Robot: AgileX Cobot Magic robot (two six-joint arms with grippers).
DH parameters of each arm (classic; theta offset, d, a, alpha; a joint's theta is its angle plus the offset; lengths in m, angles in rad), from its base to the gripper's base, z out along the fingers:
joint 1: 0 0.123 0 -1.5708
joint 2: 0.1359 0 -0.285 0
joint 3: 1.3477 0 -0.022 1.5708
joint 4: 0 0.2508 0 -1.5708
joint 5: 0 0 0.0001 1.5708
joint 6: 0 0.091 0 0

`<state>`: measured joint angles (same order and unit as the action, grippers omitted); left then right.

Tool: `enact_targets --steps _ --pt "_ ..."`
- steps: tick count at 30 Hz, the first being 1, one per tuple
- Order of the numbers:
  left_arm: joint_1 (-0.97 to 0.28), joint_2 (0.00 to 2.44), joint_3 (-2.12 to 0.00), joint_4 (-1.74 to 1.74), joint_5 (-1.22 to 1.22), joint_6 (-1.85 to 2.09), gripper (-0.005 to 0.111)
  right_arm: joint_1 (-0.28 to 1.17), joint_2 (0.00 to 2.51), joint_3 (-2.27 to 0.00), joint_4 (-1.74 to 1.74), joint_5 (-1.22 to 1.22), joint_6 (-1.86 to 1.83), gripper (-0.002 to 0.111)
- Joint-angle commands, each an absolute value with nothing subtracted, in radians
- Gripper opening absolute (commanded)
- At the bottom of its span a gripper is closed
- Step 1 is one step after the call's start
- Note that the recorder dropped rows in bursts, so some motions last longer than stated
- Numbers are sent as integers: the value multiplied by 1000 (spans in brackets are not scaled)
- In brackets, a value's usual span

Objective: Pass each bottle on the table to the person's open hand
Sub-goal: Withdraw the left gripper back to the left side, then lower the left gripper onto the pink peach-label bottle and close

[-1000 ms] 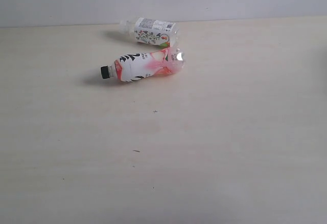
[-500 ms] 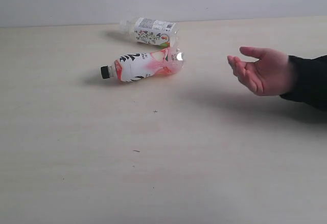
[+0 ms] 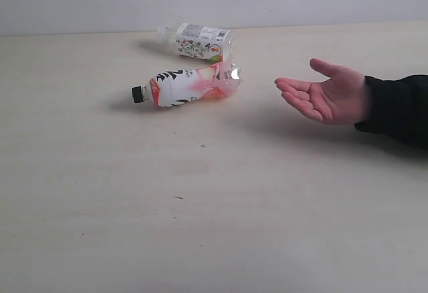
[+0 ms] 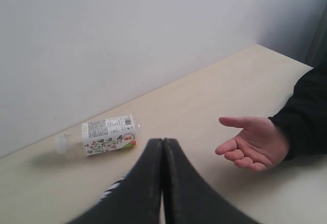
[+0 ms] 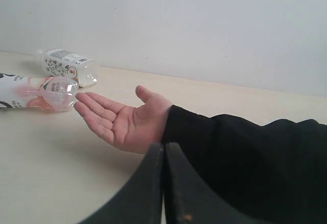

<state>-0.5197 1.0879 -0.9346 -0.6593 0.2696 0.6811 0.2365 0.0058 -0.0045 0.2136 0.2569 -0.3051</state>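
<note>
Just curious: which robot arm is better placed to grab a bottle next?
Probably left: the pink bottle and floral bottle lie on its side; the person's sleeve blocks the right hand.

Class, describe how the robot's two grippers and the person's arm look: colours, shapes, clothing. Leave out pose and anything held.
Left gripper: two dark grey matte fingers, broad at the base, tapering to rounded tips. Right gripper: the same, with a small orange speck low on one finger. No cables show. The person's hand is bare; a black long sleeve covers the arm to the wrist.
</note>
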Motion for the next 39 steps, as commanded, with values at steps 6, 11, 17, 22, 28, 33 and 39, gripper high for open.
enact_targets --steps 6,11,17,22,28,33,39 --pt "-520 1248 -929 -553 260 767 0 233 0 0 211 245 -308 0" --pt "-507 1541 -1269 -458 566 800 0 233 0 0 211 245 -308 0" --pt "-507 1853 -1710 -244 940 632 0 233 0 0 211 245 -308 0" --pt "-507 2070 -2017 -141 1185 619 0 233 0 0 211 245 -308 0" --pt "-507 2201 -2138 -134 1221 619 0 233 0 0 211 245 -308 0" --pt "-507 2248 -2143 -86 1221 621 0 233 0 0 211 245 -308 0" --pt "-507 2294 -2143 -55 1185 630 0 233 0 0 211 245 -308 0"
